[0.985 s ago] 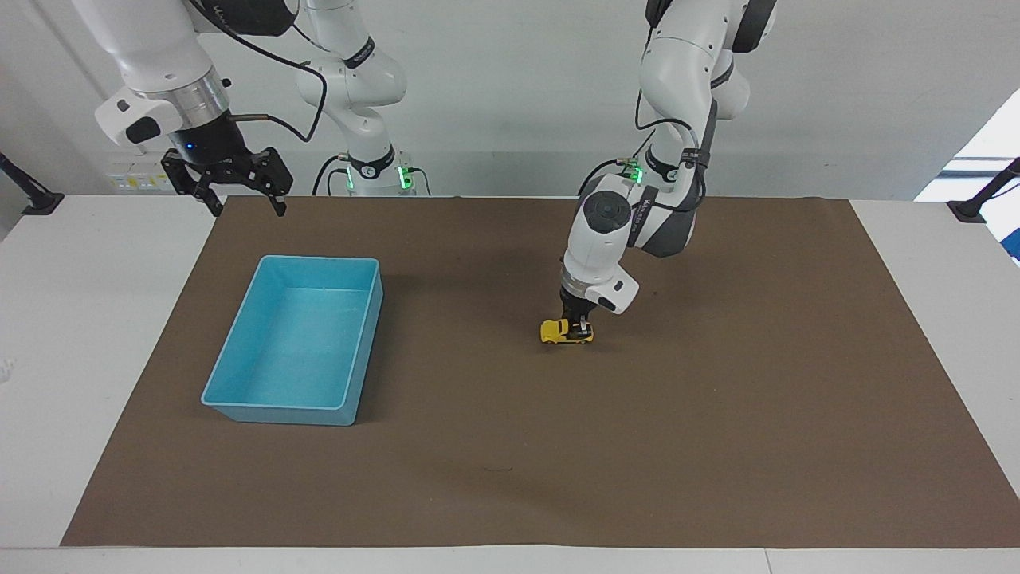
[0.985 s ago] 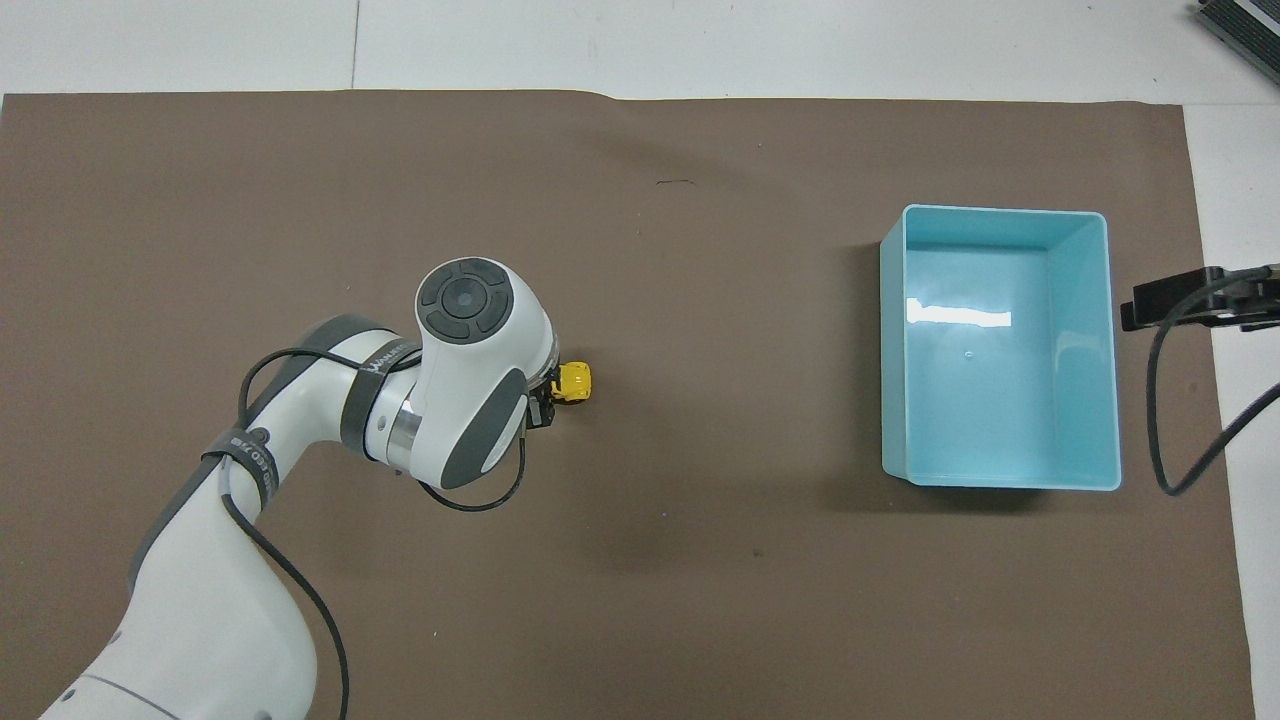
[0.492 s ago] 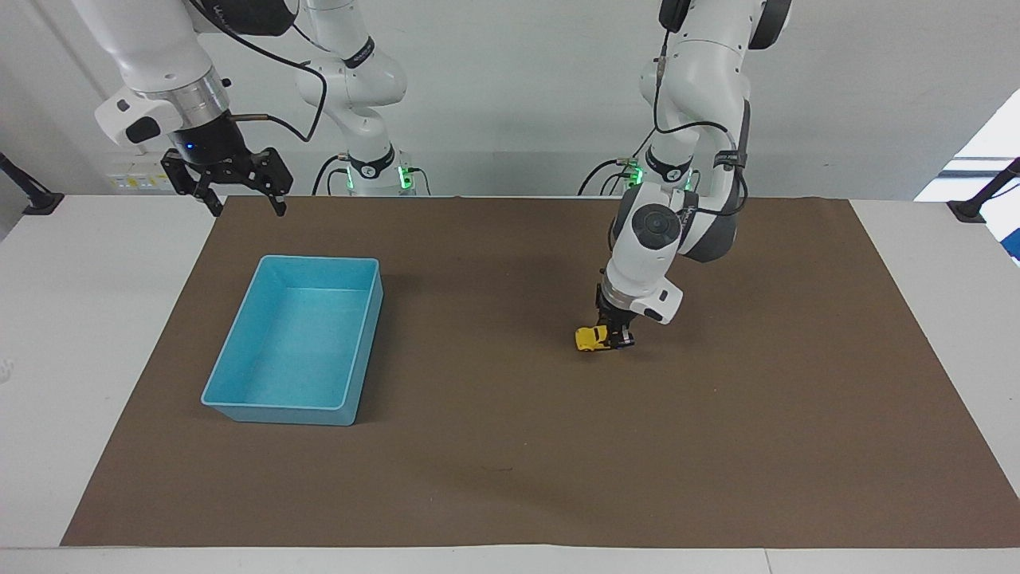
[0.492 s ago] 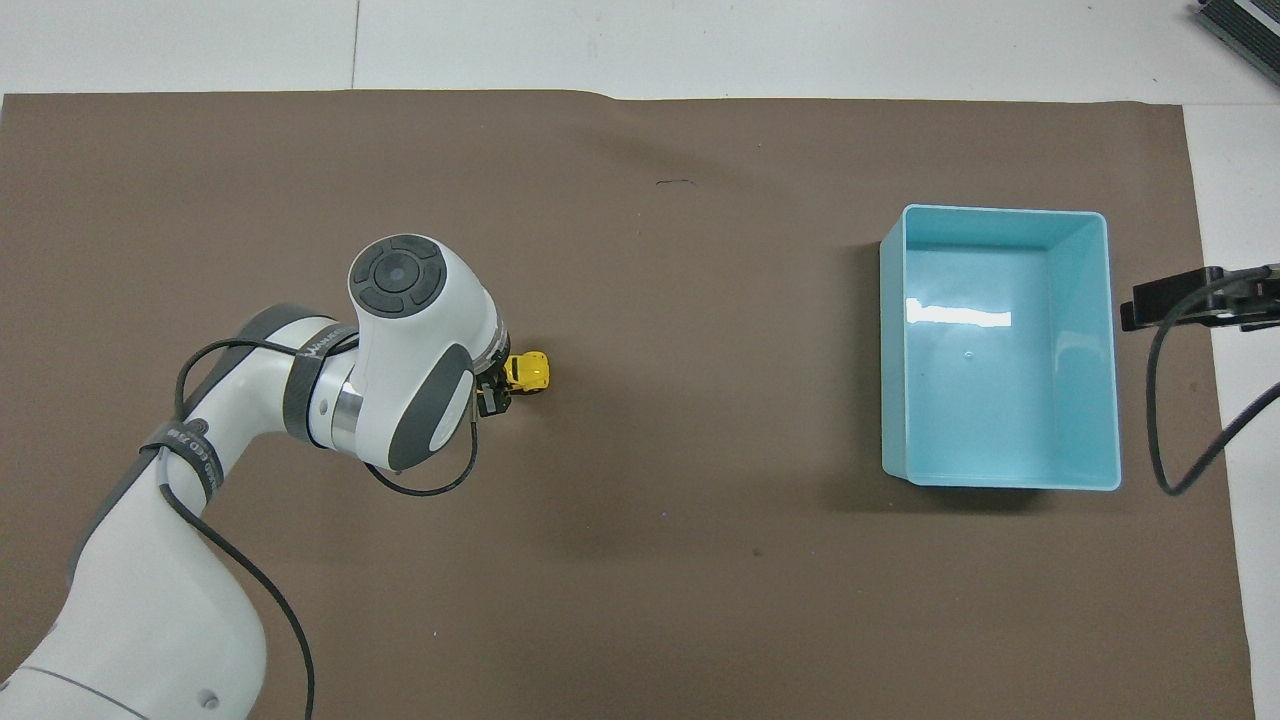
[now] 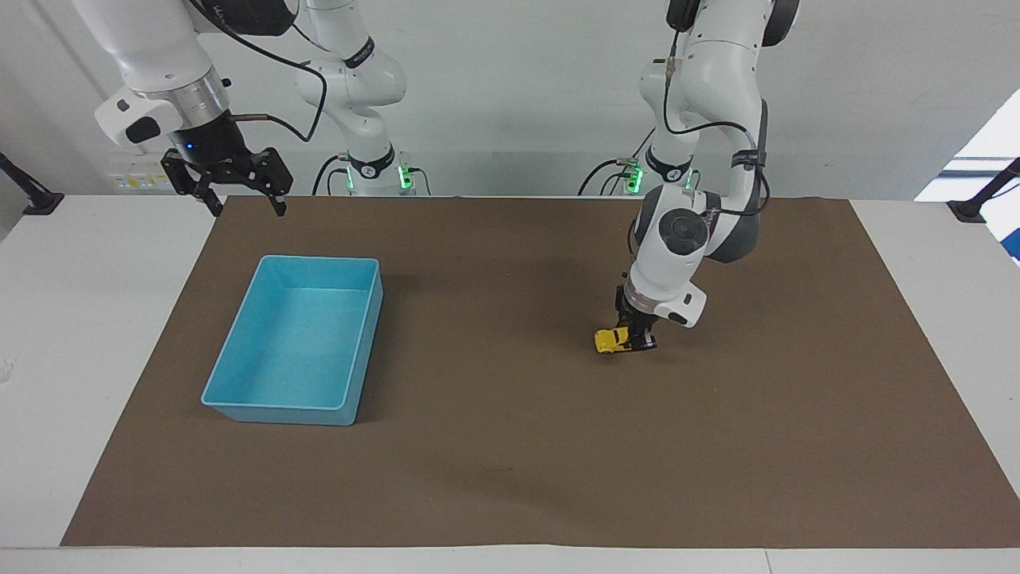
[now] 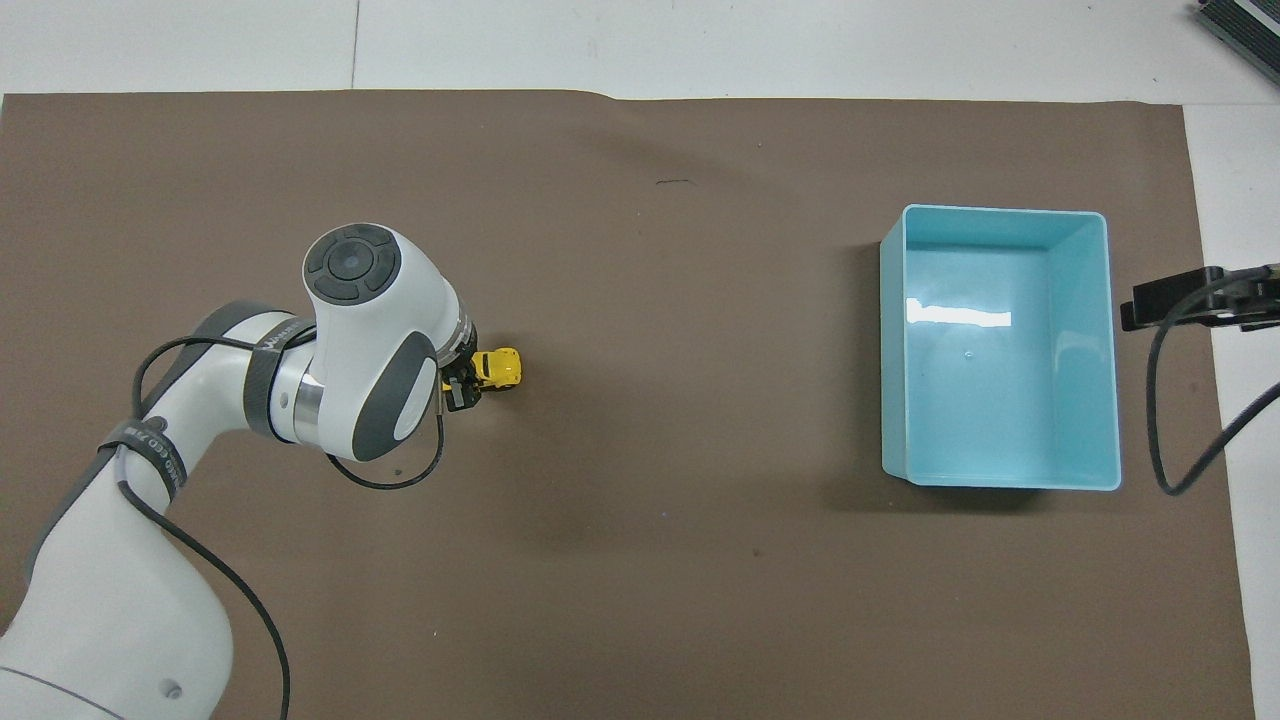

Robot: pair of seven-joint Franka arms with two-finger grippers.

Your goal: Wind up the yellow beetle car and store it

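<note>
The yellow beetle car (image 5: 612, 340) (image 6: 497, 367) is a tiny bright yellow toy standing on the brown mat, toward the left arm's end. My left gripper (image 5: 640, 339) (image 6: 463, 387) is down at the mat, shut on the car's rear, and the car's nose points toward the bin. The arm's white wrist hides most of the fingers from above. My right gripper (image 5: 245, 201) hangs open and holds nothing, high over the mat's edge beside the light blue bin (image 5: 239, 351) (image 6: 1100, 350); that arm waits.
The light blue bin has nothing in it and stands toward the right arm's end of the mat. A wide stretch of brown mat (image 5: 494, 446) lies between the car and the bin. A black cable (image 6: 1165, 400) hangs beside the bin.
My left gripper has dragged the car backward along the mat, away from the bin toward the left arm's end. The right arm has not moved.
</note>
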